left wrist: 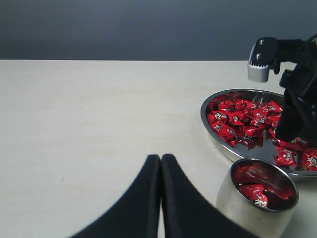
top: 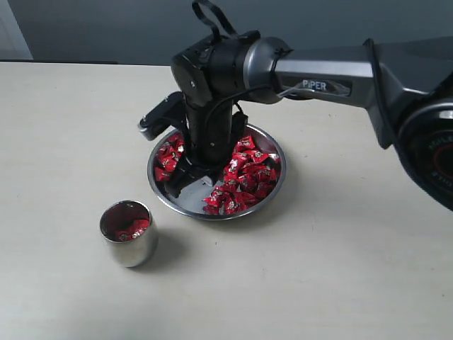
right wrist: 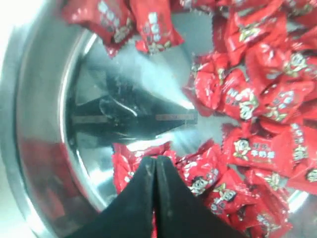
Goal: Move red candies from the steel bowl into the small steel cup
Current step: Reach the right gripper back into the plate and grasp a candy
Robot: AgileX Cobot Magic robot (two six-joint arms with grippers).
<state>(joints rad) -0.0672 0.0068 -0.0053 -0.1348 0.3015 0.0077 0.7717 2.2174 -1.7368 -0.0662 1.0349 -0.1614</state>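
Note:
The steel bowl (top: 272, 185) holds many red candies (top: 248, 173), with a bare patch of mirror bottom (right wrist: 133, 94) on one side. My right gripper (right wrist: 156, 161) reaches down over the bowl (right wrist: 34, 124); its fingers are pressed together above the middle of the bowl. The small steel cup (top: 129, 234) stands in front and to the left of the bowl, with a few red candies (left wrist: 255, 194) inside. My left gripper (left wrist: 160, 158) hovers shut and empty over the table, beside the cup (left wrist: 233, 206).
The right arm (top: 325, 74) stretches in from the right over the bowl's far side, and its wrist camera (top: 157, 119) juts out past the left rim. The pale table (top: 318, 276) surrounds both vessels. A dark wall (left wrist: 124, 27) backs the table.

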